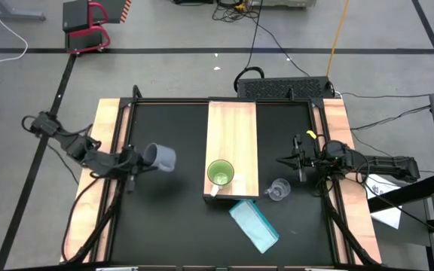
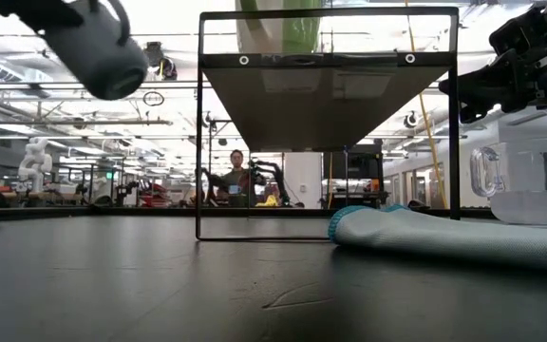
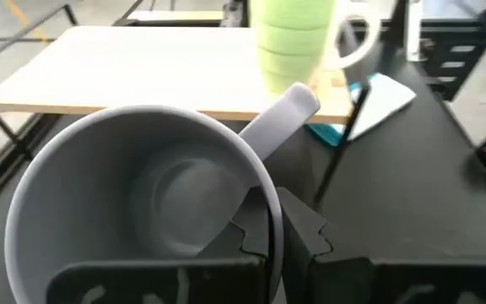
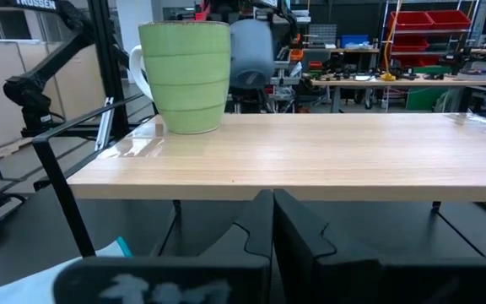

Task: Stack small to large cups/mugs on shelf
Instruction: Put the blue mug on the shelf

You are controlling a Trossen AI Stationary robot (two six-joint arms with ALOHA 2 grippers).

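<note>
The left gripper (image 1: pixel 136 159) is gripping the grey-blue mug (image 1: pixel 159 156) above the table, beside the shelf (image 1: pixel 231 128). The right gripper (image 1: pixel 298 160) is waiting clenched. The green mug (image 1: pixel 220 174) is standing on the shelf.

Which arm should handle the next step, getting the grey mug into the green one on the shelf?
Left. The left gripper already holds the grey-blue mug in the air beside the shelf, where the green mug stands. The right gripper, shut and empty, waits on the shelf's far side near the glass cup.

A robotics lab; workbenches (image 4: pixel 395 80), red parts bins (image 4: pixel 424 34), a seated person (image 2: pixel 236 176) behind.
</note>
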